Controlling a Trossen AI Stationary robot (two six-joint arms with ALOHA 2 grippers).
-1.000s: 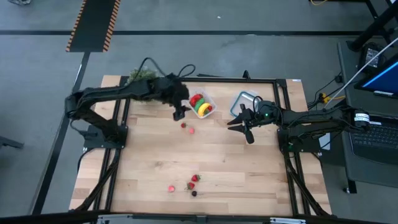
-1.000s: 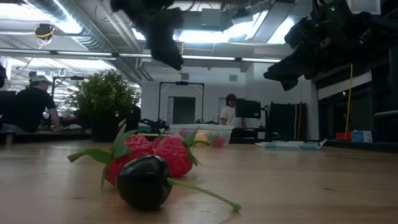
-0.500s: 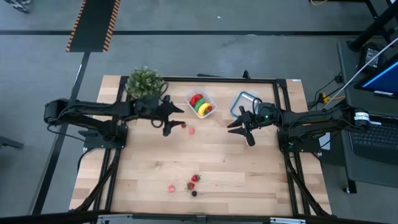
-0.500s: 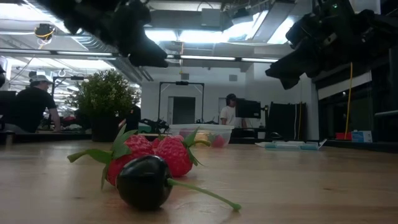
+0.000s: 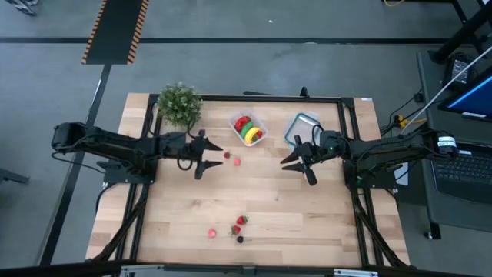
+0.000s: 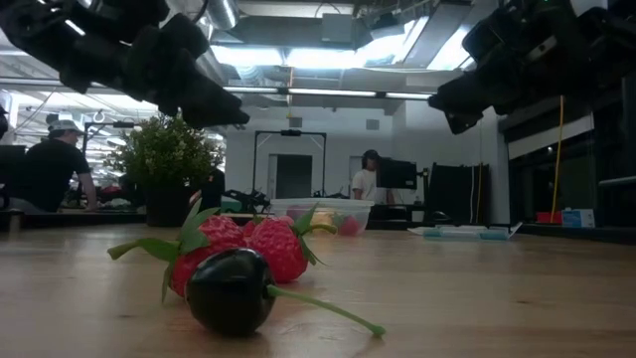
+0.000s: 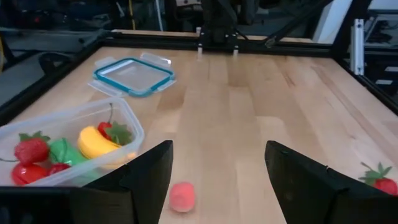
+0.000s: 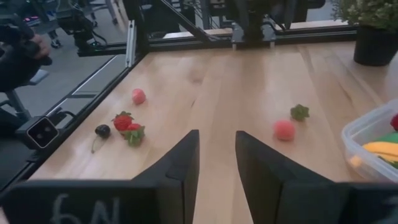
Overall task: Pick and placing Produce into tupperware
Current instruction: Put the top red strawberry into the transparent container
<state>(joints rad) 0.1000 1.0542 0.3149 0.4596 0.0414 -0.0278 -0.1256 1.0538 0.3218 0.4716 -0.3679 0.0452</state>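
The tupperware [image 5: 248, 128], a clear tub, stands at the table's far middle with a yellow banana, a green piece and red pieces of produce inside [image 7: 62, 146]. A small strawberry [image 5: 226, 155] and a pink ball [image 5: 236, 161] lie just in front of it. My left gripper [image 5: 209, 156] hangs open above the table, left of these two pieces, pointing at them almost level [image 7: 217, 180]. My right gripper [image 5: 290, 163] hovers to their right, its fingers [image 8: 217, 158] narrowly open with nothing between them.
A blue-rimmed lid [image 5: 301, 127] lies right of the tub and a potted plant [image 5: 178, 102] stands at the far left. Near the front edge lie two strawberries [image 6: 248, 244], a black cherry [image 6: 229, 288] and a pink piece [image 5: 211, 231]. People are in the room behind.
My left gripper has drawn back from beside the tub toward the table's left edge and come down. It has tipped from pointing steeply down to nearly level and has stayed open. The produce has not moved.
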